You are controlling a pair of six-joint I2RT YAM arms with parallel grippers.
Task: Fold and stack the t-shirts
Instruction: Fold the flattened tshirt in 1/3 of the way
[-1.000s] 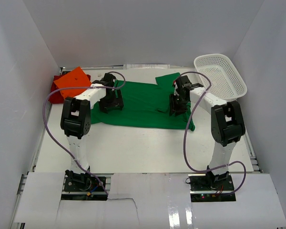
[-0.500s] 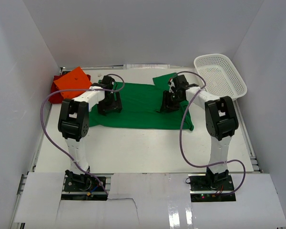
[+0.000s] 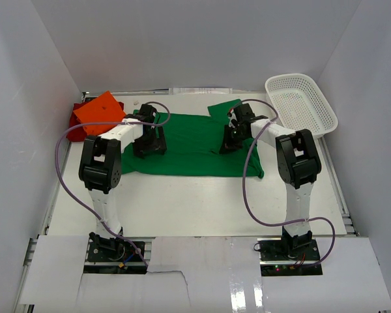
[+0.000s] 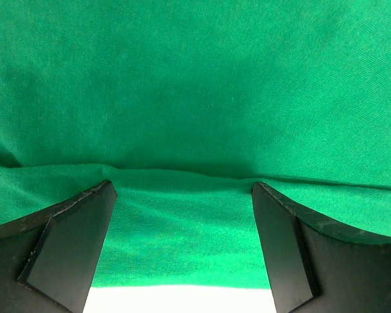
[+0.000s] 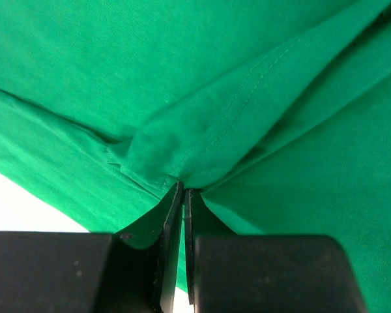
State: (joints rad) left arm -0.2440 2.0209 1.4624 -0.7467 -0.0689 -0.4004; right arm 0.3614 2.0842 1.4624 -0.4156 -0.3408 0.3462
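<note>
The bright green soft-cloth t-shirt (image 3: 195, 147) lies spread across the white table (image 3: 182, 202), where the right gripper (image 5: 183, 193) is clamped shut on a bunched hem fold, seemingly to lift it for folding, while the left gripper (image 4: 184, 189) hovers wide open over the opposite edge.

The green shirt (image 3: 192, 140) lies spread; orange shirt (image 3: 99, 109) folded atop red shirt (image 3: 75, 124).
</note>
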